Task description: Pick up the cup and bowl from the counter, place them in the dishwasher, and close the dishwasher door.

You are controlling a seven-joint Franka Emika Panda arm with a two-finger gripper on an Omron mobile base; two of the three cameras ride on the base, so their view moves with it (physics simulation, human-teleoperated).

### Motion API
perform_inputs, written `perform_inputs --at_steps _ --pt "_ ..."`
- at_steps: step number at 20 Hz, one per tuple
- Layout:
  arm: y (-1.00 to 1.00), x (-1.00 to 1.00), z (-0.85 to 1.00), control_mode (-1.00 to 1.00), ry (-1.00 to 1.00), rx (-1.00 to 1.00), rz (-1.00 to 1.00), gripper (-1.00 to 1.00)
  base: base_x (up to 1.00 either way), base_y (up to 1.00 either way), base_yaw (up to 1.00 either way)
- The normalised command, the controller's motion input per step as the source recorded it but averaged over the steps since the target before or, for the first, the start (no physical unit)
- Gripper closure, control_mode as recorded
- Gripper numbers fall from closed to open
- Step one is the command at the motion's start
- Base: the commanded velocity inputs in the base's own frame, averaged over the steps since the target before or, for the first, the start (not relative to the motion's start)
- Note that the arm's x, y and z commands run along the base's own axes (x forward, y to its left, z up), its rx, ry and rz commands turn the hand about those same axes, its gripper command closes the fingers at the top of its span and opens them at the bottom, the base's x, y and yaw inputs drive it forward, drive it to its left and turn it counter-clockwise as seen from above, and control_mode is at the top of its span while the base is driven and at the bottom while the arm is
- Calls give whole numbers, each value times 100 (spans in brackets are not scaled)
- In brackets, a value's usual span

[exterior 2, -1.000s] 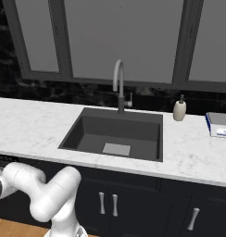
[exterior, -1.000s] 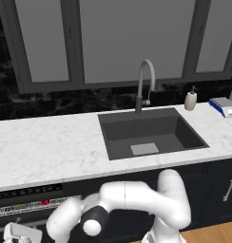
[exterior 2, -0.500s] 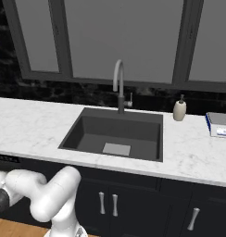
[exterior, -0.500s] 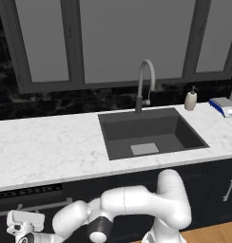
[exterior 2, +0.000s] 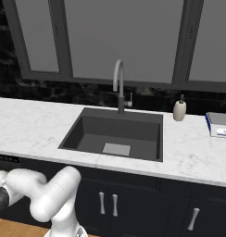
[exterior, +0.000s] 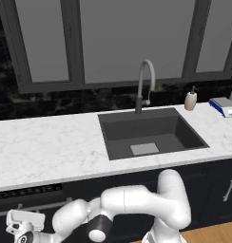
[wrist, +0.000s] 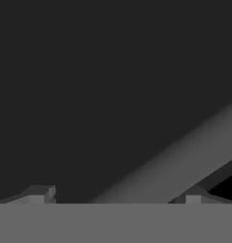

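Observation:
My arm bends low and to the left in front of the dark cabinets, and its white hand (exterior: 24,227) is at the bottom left below the dishwasher's black vented control strip (exterior: 27,192). The gripper (wrist: 116,194) is open, its fingertips (wrist: 40,192) far apart with nothing between them, facing a flat dark panel (wrist: 99,95) at close range. A thin pale bar (exterior: 39,208) runs just under the strip. The white marble counter (exterior: 51,147) with its dark sink (exterior: 151,135) is above. The cup and the bowl are out of view.
A curved grey tap (exterior: 144,85) stands behind the sink, a pale soap bottle (exterior: 190,99) to its right, and a blue-and-white box (exterior: 224,106) at the counter's far right. Handled dark cabinet doors (exterior 2: 108,203) lie below the sink.
The hand has barely moved, rising slightly in the bottom left corner of the left base view. The jaws stay wide open.

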Motion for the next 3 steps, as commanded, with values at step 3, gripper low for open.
perform_inputs --at_steps 3 --pt "-47 100 -12 -100 0 -1 0 -100 0 0 0"
